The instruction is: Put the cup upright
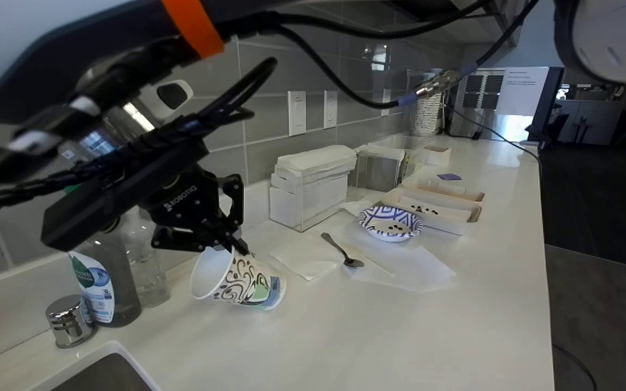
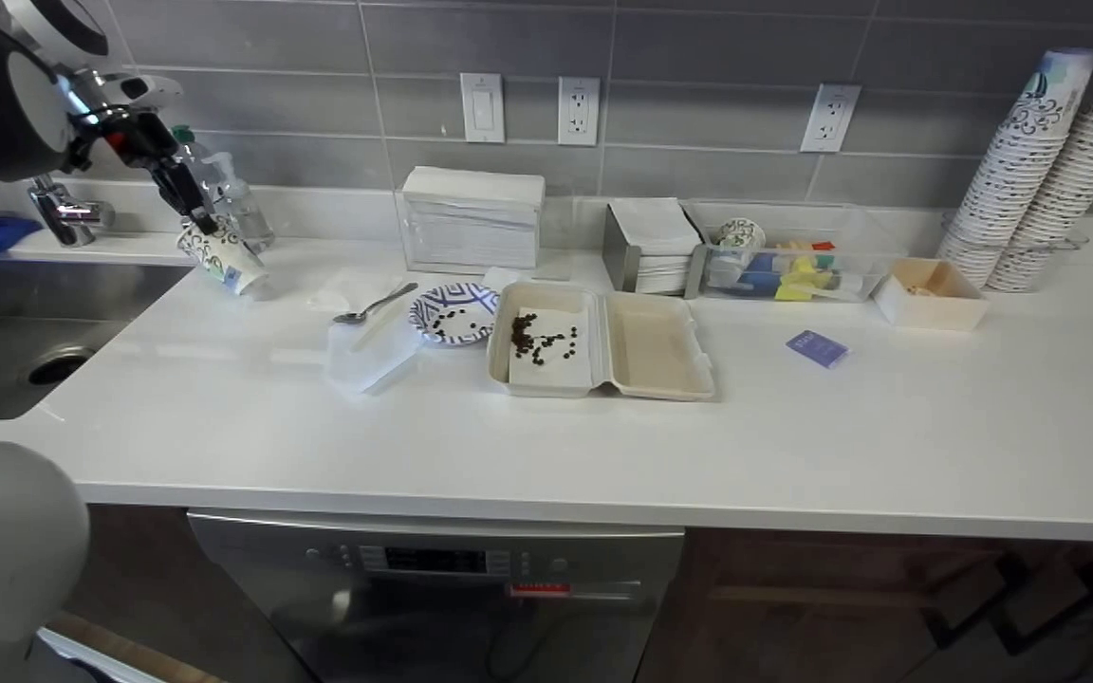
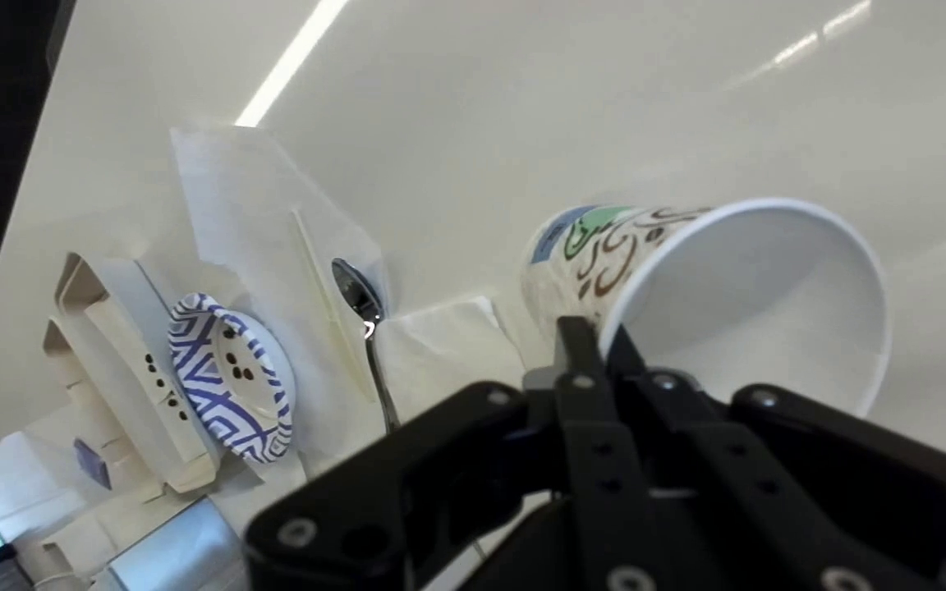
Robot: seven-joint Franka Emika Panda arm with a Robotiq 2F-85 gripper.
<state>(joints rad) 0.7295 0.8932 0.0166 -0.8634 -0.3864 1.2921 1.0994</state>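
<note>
The cup (image 1: 248, 282), white with brown swirls and green and blue print, is tilted far over above the counter by the sink. Its mouth faces the sink side and its base points down and away, in both exterior views (image 2: 222, 258). I cannot tell if its base touches the counter. My gripper (image 1: 237, 247) is shut on the cup's rim, also in an exterior view (image 2: 203, 220). In the wrist view the fingertips (image 3: 600, 335) pinch the rim of the cup (image 3: 596, 263), one finger inside the mouth and one outside.
A soap bottle (image 1: 112, 282) and a clear bottle (image 1: 147, 271) stand close behind the cup. The sink (image 2: 53, 332) is beside it. A spoon (image 2: 376, 304), napkins, a blue-patterned bowl (image 2: 456, 313) and an open takeout box (image 2: 660, 346) lie farther along the counter.
</note>
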